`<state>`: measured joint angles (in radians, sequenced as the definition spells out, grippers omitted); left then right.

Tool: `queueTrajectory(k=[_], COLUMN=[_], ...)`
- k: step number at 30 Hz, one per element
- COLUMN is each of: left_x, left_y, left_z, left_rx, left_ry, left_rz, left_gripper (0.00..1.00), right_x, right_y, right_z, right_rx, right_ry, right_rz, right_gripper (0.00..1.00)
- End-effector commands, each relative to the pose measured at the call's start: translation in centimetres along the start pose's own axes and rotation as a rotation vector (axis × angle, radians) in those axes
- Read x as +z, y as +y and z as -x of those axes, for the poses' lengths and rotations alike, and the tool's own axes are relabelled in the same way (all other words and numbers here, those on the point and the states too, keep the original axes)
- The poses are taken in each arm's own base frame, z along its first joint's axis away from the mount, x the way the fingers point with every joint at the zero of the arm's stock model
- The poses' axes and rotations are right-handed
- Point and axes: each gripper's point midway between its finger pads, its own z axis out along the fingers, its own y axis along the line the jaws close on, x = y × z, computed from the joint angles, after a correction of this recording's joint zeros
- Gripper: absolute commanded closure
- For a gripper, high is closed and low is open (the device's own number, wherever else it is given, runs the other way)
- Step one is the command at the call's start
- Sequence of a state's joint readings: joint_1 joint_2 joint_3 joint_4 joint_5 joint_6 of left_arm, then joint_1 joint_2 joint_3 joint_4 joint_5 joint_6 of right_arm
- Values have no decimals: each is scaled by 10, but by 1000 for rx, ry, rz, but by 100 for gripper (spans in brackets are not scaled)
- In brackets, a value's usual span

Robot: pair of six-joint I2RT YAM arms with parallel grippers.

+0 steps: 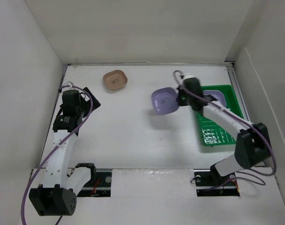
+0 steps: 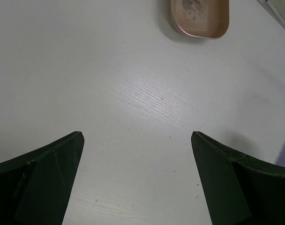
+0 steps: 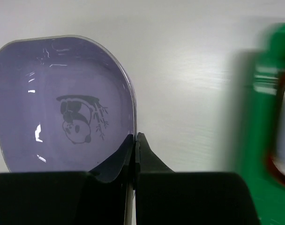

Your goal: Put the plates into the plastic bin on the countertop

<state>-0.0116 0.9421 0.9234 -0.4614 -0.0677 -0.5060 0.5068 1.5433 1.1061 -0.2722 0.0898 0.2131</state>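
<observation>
My right gripper (image 1: 180, 99) is shut on the rim of a lavender rounded-square plate (image 1: 163, 100) with a panda print (image 3: 63, 108) and holds it above the white countertop (image 1: 133, 131), just left of the green plastic bin (image 1: 222, 136). A second lavender plate (image 1: 216, 98) lies in the bin's far end, partly hidden by the arm. A tan-brown plate (image 1: 116, 80) rests on the countertop at the back; it also shows at the top of the left wrist view (image 2: 198, 18). My left gripper (image 2: 137, 178) is open and empty over bare countertop.
White walls (image 1: 34, 84) close in the countertop on the left, back and right. The bin sits against the right wall. In the right wrist view the bin (image 3: 259, 117) is a blurred green shape at the right with a red-orange rim inside it.
</observation>
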Motion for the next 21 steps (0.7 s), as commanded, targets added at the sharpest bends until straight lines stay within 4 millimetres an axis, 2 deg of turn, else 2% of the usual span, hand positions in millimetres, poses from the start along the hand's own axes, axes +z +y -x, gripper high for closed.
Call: queueTrajectory(k=[1,2,3,5,6,9,10,12,14,17,19,20,21], left_x=[-7,-7,-7,-7,-7,-7,-4,-4,-2,-2,0,0,0], left_y=[-8,-9,-9,-10,-10,-10,-10,-10,-9,-9,-10,-10,-10], left_z=[7,6,6,7,7,7,6,6,4,4,2,2,2], left_rx=[0,0,0,8,8,8,9,9,10,10,11,11,11], left_ry=[-24,-18,-18,-26,-26,-26,-17,-17,-9,-9,3,3,3], left_rz=[-39,-48,-49,-53,-53,-53,-48,-48,-43,-43,-46,-46,-46], left_gripper=[0,0,0,0,0,0,0,0,0,0,0,0,0], right_x=[-43,-51,-62,-81,-91,-112,-124,-132,-129,-122,-111,-106,-103], right_y=[-76,-94,-129,-159,-185,-216,-236,-258,-275,-282,-284,-281,-283], right_z=[30,33,36,42,42,44,45,45,33,24,18,17,17], right_rx=[116,143,187,203,246,299,329,369,405,434,452,453,453], right_ry=[-137,-159,-180,-215,-232,-273,-302,-320,-277,-259,-235,-225,-225], right_rz=[-117,-150,-221,-280,-330,-375,-415,-457,-494,-490,-479,-451,-451], right_gripper=[100,100,100,100,100,100,100,97,97,97,98,96,85])
